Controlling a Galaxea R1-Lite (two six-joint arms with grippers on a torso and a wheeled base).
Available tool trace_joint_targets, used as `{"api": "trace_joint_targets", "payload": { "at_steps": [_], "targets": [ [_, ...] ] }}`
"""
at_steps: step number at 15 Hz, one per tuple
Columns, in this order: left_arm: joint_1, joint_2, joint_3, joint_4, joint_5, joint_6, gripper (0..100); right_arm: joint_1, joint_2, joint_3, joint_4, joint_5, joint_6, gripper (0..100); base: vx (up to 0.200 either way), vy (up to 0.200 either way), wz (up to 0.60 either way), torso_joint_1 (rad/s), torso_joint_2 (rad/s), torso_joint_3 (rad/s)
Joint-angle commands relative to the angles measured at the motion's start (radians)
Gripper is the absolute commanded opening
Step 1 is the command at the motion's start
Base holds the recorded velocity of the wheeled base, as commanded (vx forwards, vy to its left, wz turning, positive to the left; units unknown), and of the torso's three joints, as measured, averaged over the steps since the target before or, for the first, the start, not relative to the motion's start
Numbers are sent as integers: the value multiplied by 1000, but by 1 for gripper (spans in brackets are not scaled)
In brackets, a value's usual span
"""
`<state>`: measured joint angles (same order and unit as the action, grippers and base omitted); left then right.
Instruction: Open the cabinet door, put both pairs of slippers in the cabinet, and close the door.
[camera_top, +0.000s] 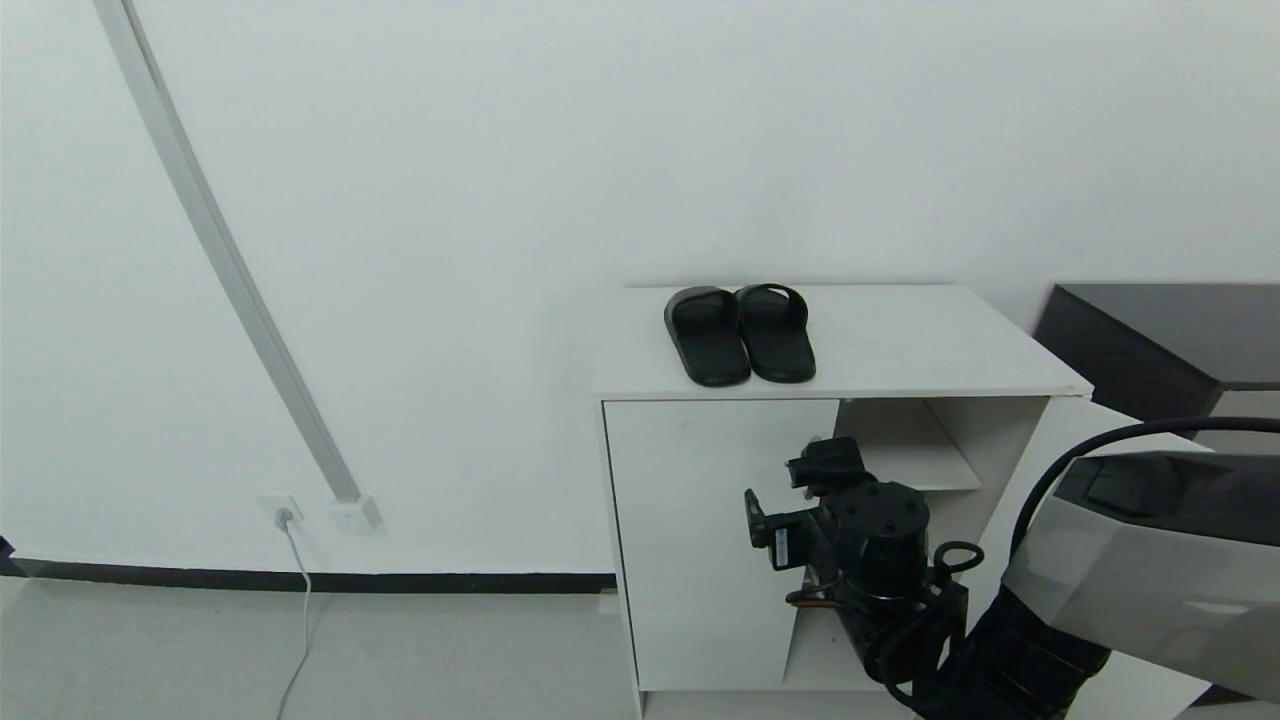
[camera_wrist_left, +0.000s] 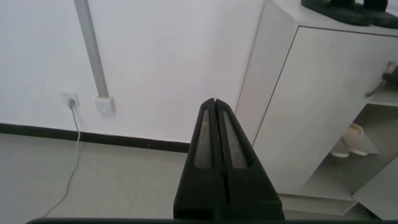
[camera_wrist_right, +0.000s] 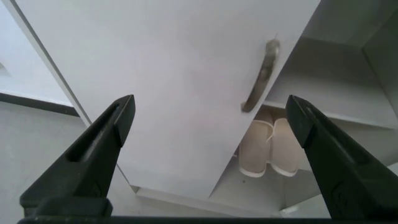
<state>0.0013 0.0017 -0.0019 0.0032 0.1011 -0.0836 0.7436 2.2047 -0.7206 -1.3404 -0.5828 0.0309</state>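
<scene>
Black slippers (camera_top: 740, 335) seen atop cabinet (camera_top: 900, 345), white slippers (camera_wrist_right: 267, 149) stored inside. Right end effector (camera_wrist_right: 210, 106) held wide near door handle (camera_wrist_right: 261, 74); left end effector (camera_wrist_left: 214, 104) pressed closed.

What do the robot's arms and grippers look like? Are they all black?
Mostly black. The right arm has chunky black joints, a round cap dotted with screws, looping black cables and a smooth grey-white shell. The right gripper has two black wedge-shaped fingers. The left gripper has two narrower ones with flat grey pads.
</scene>
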Motion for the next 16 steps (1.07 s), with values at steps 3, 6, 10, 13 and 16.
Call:
{"api": "trace_joint_targets", "payload": {
  "at_steps": [3, 6, 10, 13, 16],
  "targets": [
    [0, 0, 0, 0, 0, -1, 0, 0, 3, 0, 0, 0, 0, 100, 0, 0, 0, 255, -572, -325],
    [0, 0, 0, 0, 0, -1, 0, 0, 3, 1, 0, 0, 0, 100, 0, 0, 400, 269, -593, -331],
    [0, 0, 0, 0, 0, -1, 0, -3, 12, 15, -34, 9, -22, 100, 0, 0, 150, 172, -361, -205],
    [0, 0, -1, 0, 0, 1, 0, -24, -8, -10, -32, 61, -68, 100, 0, 0, 0, 12, -22, -14],
    [0, 0, -1, 0, 2, 2, 0, -81, -56, -197, 218, 57, -69, 100, 0, 0, 0, 0, 0, 0]
  ]
}}
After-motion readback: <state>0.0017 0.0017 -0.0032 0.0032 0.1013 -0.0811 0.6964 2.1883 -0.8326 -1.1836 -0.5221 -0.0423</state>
